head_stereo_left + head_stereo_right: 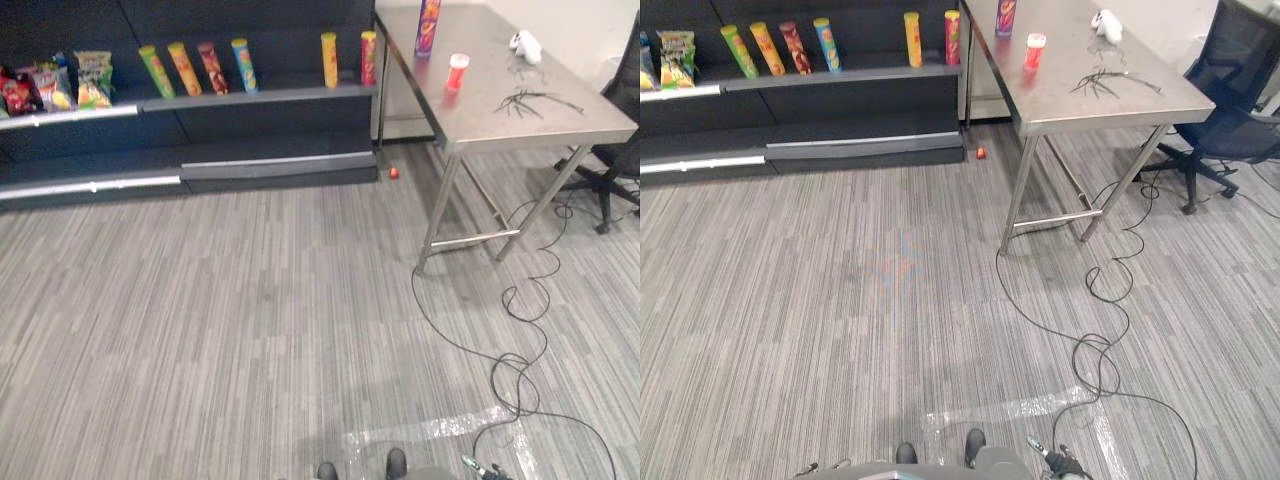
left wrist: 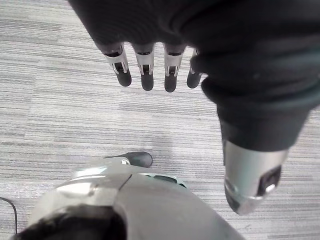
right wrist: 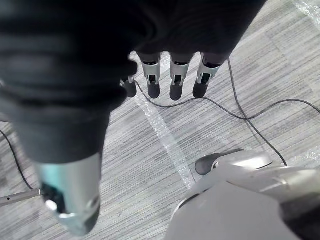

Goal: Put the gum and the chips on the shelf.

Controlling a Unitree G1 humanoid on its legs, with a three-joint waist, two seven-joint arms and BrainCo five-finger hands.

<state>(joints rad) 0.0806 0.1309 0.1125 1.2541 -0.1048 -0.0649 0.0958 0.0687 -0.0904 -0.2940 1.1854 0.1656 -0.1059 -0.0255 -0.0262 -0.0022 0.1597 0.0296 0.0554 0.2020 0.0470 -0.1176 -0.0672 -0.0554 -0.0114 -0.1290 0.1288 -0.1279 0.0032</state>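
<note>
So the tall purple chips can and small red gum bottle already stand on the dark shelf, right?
No: the left eye view shows the tall purple chips can and small red gum bottle standing on the grey metal table, not the shelf.

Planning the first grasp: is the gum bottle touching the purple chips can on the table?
Apart. The left eye view shows a strip of bare table between the gum bottle and the purple chips can standing behind it.
</note>
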